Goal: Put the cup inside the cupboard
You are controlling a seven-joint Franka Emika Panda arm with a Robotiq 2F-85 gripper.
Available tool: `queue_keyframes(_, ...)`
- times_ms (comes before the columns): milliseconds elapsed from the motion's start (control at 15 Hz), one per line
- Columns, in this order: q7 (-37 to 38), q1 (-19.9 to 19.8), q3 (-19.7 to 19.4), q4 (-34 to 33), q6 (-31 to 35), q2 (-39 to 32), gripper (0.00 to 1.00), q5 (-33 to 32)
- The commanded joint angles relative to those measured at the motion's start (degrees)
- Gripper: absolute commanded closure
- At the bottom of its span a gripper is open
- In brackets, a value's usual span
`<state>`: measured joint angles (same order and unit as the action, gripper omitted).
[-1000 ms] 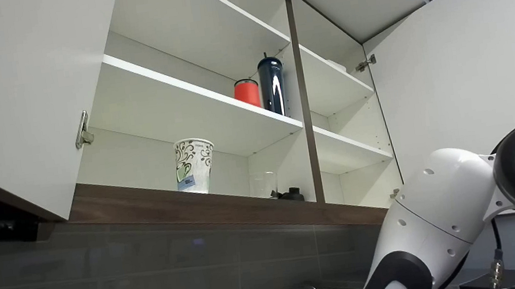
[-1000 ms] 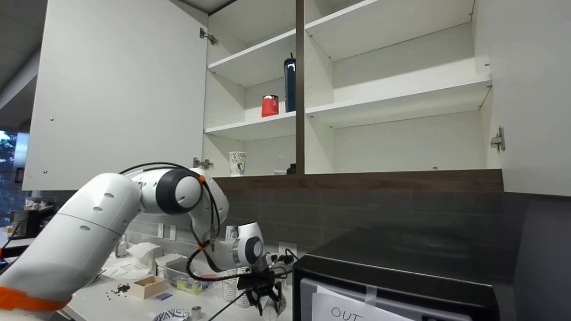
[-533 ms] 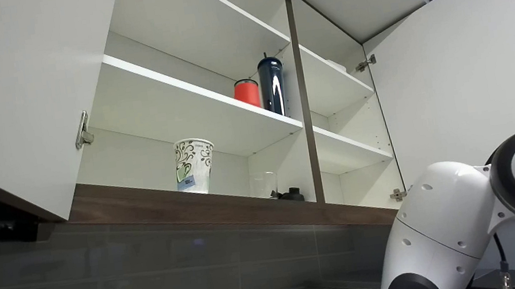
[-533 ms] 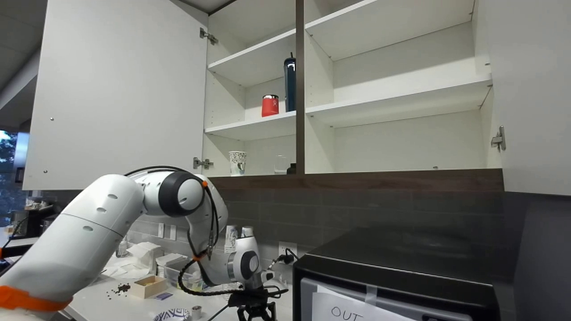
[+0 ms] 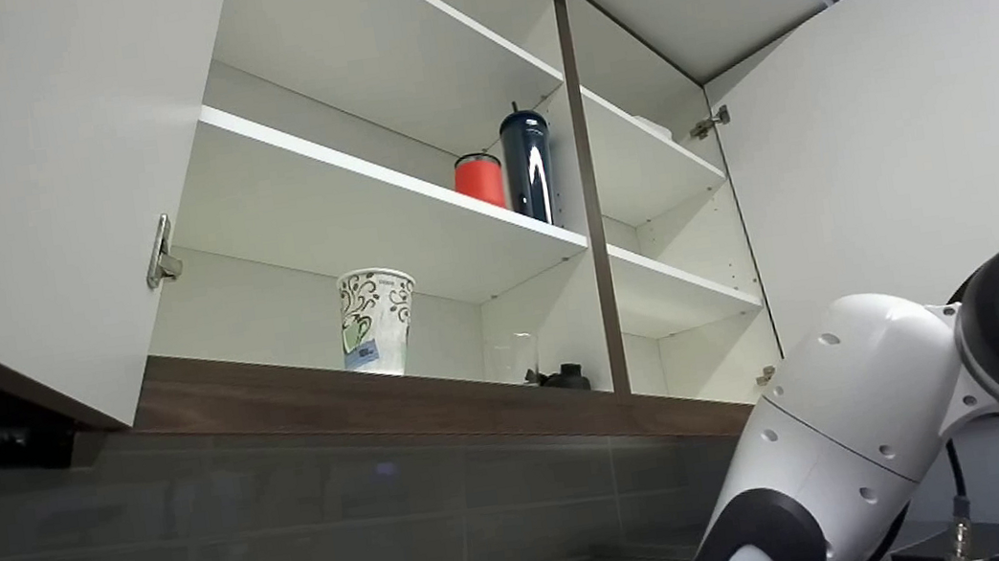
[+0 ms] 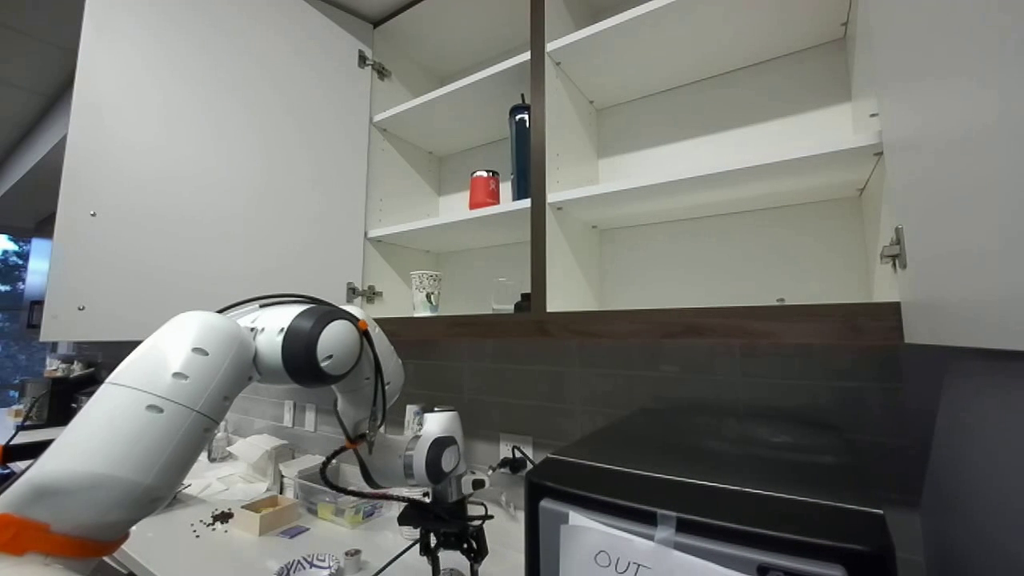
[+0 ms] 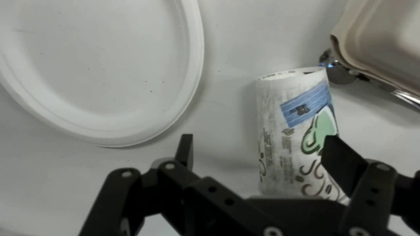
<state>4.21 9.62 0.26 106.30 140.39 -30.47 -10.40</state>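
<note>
Gaping wide: claw | wrist view: cup partly behind one finger, contact unclear | plate nearby

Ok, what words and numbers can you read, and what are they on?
"OUT": white sheet on the black machine.
"KA": robot arm, at the picture's edge.
Too blurred: print on lower paper cup.
Too small: print on upper paper cup, marks on red cup and bottle.
No readable numbers.

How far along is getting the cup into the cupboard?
Done: the cupboard stands open. Under way: the open gripper is at the cup, one finger visibly clear of it, so likely no grip yet. Left: grip, lift and place it inside, where another cup stands.
</note>
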Motion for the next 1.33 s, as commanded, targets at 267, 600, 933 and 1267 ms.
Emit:
queue_keyframes(267, 22.4, 5.1, -2.6, -8.7, -7.2, -1.7, 0.0, 1.5)
queue_keyframes(600, 40.9, 10.9, -7.9, -13.0, -7.8, -5.4, 0.0, -3.7)
queue_keyframes(933, 52.4, 12.4, -8.6, -18.2, -16.9, -9.7, 0.0, -6.0)
queue_keyframes(1267, 53.7, 11.5, -7.1, -23.1, -18.2, -13.3, 0.0, -6.0)
